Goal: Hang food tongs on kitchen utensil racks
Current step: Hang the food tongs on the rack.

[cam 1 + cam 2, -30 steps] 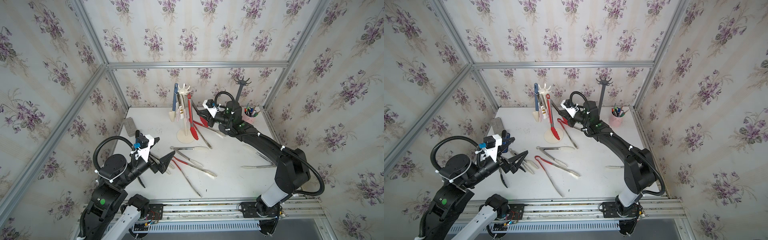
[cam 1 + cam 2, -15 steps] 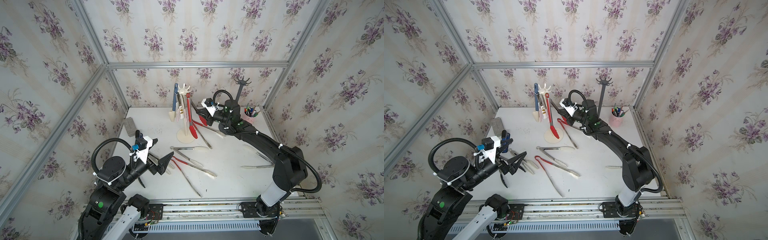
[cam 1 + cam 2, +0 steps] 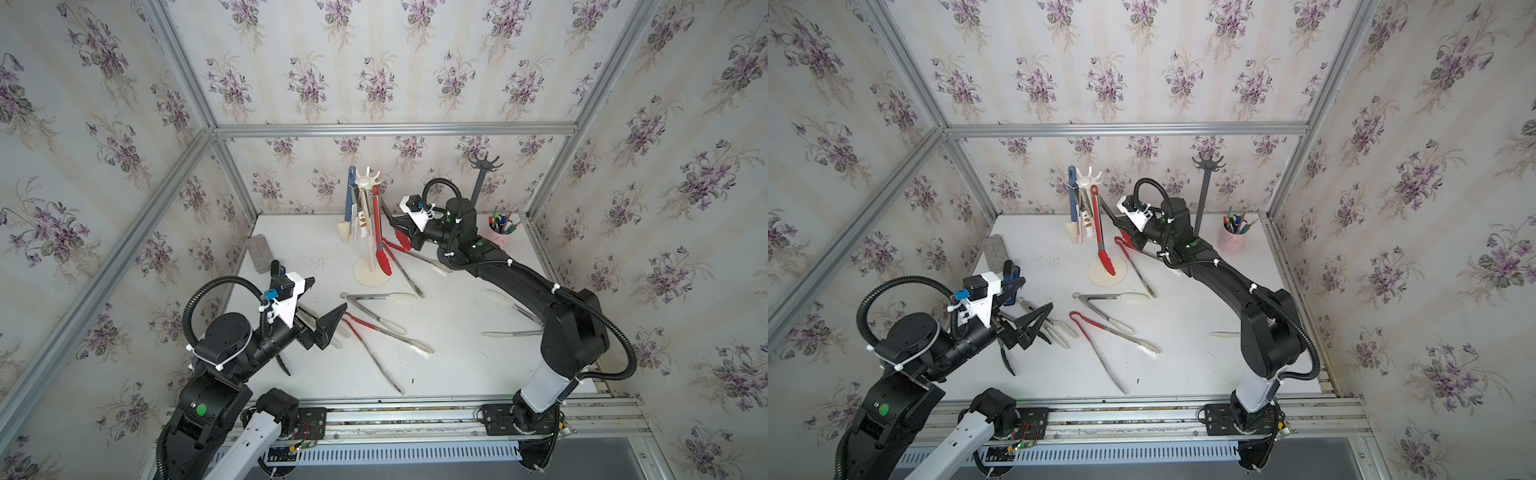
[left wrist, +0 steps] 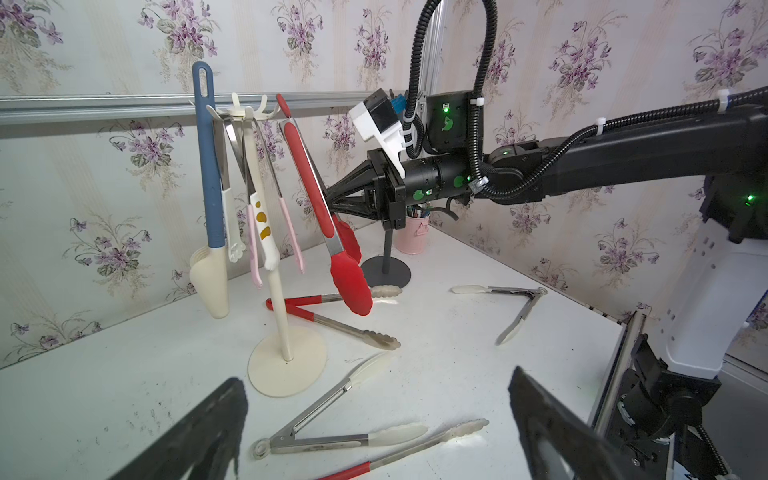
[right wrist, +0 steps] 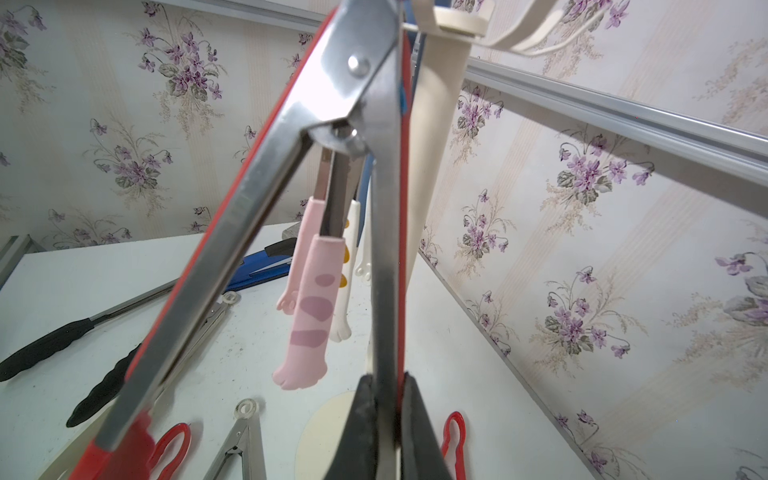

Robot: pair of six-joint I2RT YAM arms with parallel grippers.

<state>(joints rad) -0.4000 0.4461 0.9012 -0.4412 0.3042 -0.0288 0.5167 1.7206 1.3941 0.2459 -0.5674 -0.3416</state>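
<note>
There, the right gripper (image 5: 384, 384) was pinched tight on one steel arm of the red tongs (image 4: 309, 183), partway down from the hinge. The tongs hung steeply beside the cream rack (image 3: 371, 274), their red loop up among its prongs. I couldn't tell whether the loop sat on one. They had glossy red grips and spoon-shaped red tips, with bright steel on the inner faces and a rivet at the hinge. Pink tongs (image 5: 307, 316) with paw-shaped tips dangled on the same rack. So did a blue-handled utensil (image 4: 208, 166) that ended in a cream scoop.

At the near left, the left gripper (image 3: 334, 326) hovered high over the white table (image 3: 457, 374), jaws wide apart and holding nothing. Steel tongs (image 3: 374, 297) with pale tips lay just ahead of it, spread in a V.

Against a second before, the right arm had crept slightly closer to the rack, while the left had barely shifted.
</note>
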